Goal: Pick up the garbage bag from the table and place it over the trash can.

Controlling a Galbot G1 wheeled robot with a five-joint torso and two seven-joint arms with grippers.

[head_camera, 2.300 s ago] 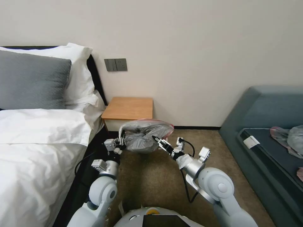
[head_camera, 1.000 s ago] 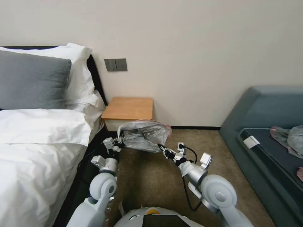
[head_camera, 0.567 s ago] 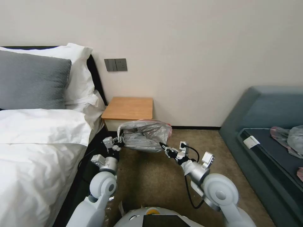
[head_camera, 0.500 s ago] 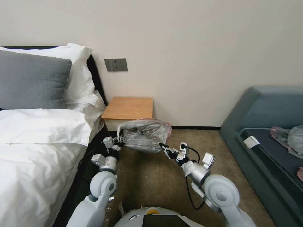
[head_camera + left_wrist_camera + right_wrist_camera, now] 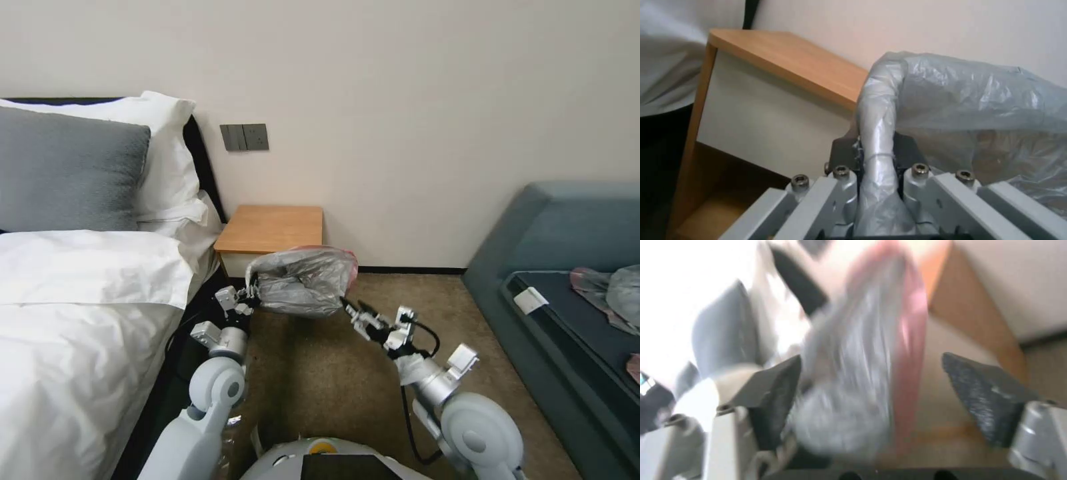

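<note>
the garbage bag (image 5: 303, 280) is hanging in the air just in front of the table (image 5: 272, 229), its mouth stretched and its body ballooning out. the left gripper (image 5: 248, 293) is pinching a twisted rope of the film between its closed fingers (image 5: 907, 150) on the side toward the bed (image 5: 80, 320). the right gripper (image 5: 353, 312) is sitting at the bag's other side with its pads (image 5: 987, 403) spread wide, and the film is just beyond their tips, unclamped. with one anchor, the thin plastic is likely to sag or slide out. the stretched film could also tear at the pinch.
</note>
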